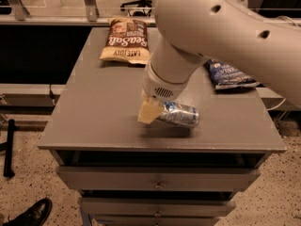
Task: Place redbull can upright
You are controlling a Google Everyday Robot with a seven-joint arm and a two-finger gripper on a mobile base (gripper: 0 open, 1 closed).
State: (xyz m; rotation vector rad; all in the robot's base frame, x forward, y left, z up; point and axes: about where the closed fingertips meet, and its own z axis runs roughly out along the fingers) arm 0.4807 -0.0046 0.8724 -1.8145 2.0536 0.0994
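— One camera view: what fills it?
— A thick white arm (221,32), coming in from the upper right above a grey table (94,117) with drawers (155,178) beneath. Its gripper (150,111) sits low near the table's front edge.
— And the redbull can (181,116)?
— Silver and blue, it is held on its side just above the front middle of the table, not upright. Its left end is right against the gripper. The gripper is clamped on it.
— Anything else?
— A brown chip bag (126,44) lies flat at the back left. A dark blue chip bag (229,74) lies at the right, partly behind the arm. A black shoe (30,213) shows on the speckled floor (282,206), lower left.
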